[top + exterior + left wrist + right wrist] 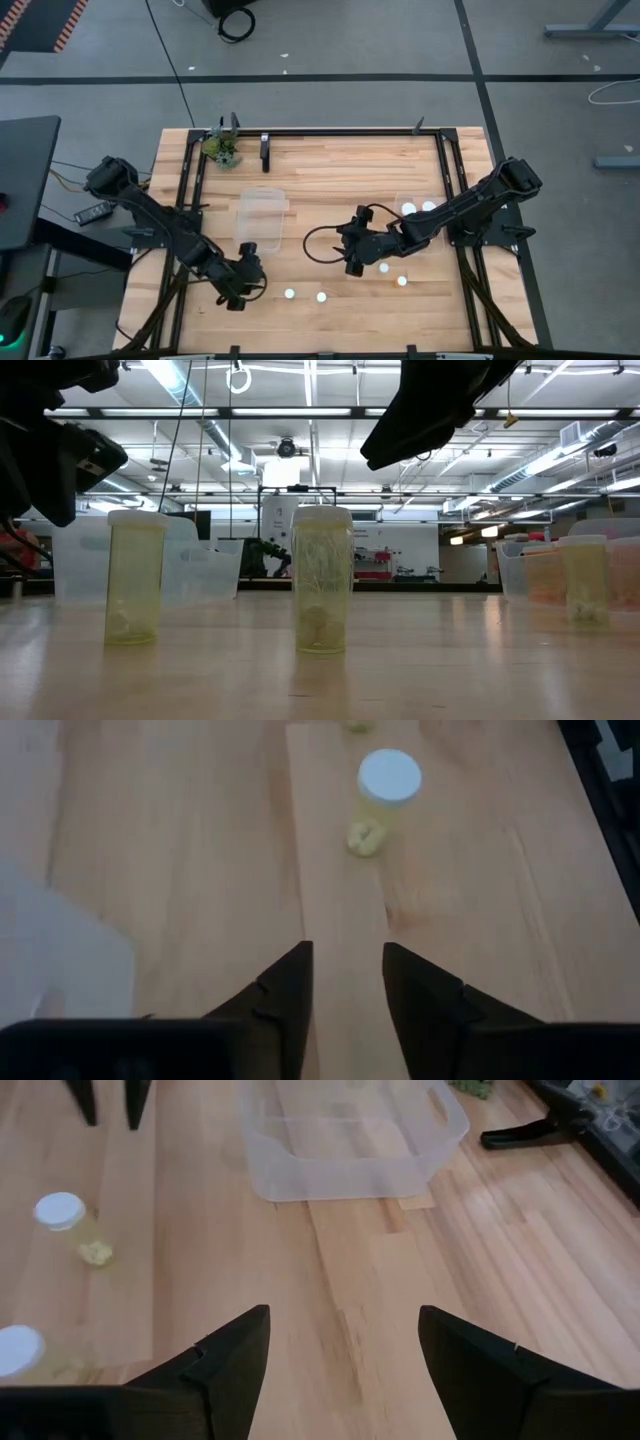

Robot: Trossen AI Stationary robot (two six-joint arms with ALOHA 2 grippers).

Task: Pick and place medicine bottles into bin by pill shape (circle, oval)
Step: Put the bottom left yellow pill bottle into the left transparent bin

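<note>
Four capped bottles (290,294) stand loose along the surface's 6 o'clock edge, awaiting sorting into the clear bin (262,217), while the left gripper (252,268), jaws parted and empty, and the right gripper (352,262), jaws wide, hover nearby.

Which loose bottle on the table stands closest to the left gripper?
The white-capped bottle, leftmost of the four standing loose on the wood. It stands just right of the left gripper; the others stand farther right, toward the right arm.

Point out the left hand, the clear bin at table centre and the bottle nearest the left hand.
left hand (256,262): high view, between fingertips.
clear bin (262,200): high view, far rim.
nearest bottle (290,294): high view, white cap.
</note>
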